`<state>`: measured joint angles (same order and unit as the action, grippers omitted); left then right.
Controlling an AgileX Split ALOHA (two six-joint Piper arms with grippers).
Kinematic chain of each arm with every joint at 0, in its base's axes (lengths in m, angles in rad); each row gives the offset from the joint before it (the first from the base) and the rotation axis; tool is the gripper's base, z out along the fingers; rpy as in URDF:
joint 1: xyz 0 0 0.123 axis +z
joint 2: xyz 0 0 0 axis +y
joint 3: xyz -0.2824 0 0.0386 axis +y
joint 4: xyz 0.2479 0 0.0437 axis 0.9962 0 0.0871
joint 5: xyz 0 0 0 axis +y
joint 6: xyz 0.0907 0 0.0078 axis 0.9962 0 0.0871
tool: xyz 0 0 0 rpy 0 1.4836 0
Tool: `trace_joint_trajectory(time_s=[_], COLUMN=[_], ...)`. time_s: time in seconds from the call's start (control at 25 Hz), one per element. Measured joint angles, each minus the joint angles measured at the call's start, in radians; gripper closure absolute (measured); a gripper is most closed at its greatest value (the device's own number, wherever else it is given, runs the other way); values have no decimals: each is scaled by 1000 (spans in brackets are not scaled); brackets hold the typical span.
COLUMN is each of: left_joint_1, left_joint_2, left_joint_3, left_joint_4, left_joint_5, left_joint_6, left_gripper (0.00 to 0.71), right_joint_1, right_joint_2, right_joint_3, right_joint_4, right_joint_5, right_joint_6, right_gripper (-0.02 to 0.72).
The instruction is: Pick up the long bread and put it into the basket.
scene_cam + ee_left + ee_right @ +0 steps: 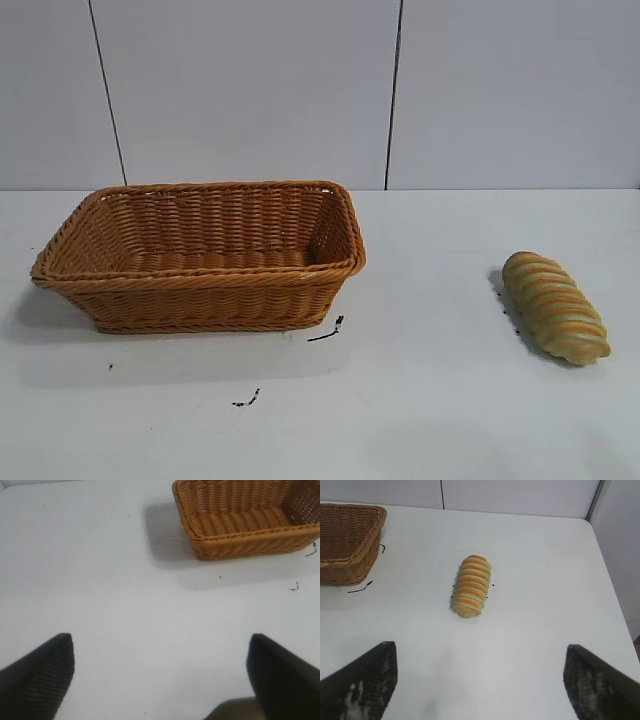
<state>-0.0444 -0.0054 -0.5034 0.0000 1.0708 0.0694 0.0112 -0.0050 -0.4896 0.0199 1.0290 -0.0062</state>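
The basket (200, 257) is taken as the landmark. It is seen standing upright on the white table (430, 400), its long side turned toward the exterior camera, with nothing lying inside it. In the exterior view the long bread (555, 306) is found well apart from the basket, off to the basket's right side and slightly nearer the camera. The loaf is laid flat on the table at a slant, its far end pointed back toward the basket's side of the table and its near end pointed toward the table's right edge. It is touched by nothing. A few small dark marks (327, 333) are seen on the table just in front of the basket's near right corner, and more a little farther forward.

Neither arm is shown in the exterior view. In the left wrist view, the left gripper (160, 675) is held above bare table, well short of the basket, whose end and long side are seen ahead of it. Its fingers (42, 677) are spread wide apart and nothing is held between them.

In the right wrist view, the right gripper (480, 677) is held above the table with the loaf ahead of it and the basket's corner off to one side. Its fingers (365, 682) are likewise spread wide, with only bare table between them, and the loaf is not yet reached.
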Motion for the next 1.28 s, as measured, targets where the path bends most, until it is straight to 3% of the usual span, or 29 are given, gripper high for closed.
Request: trace_joint_trajectory(time_s=[0.56,0.72,1.28], left_joint_1=[0,0,0], left_joint_2=[0,0,0], left_joint_3=[0,0,0], left_joint_4=[0,0,0], left_joint_5=[0,0,0], left_joint_6=[0,0,0], left_gripper=[14,14,14], right_joint_1=[0,0,0], right_joint_2=[83,310,1295], right_joint_3=[-31,-120,-476], right_joint_4=[0,-1,-3], right_joint_5=[3,-6,-92], right_joint_6=[-1,-1,-1], right_gripper=[68,29,22])
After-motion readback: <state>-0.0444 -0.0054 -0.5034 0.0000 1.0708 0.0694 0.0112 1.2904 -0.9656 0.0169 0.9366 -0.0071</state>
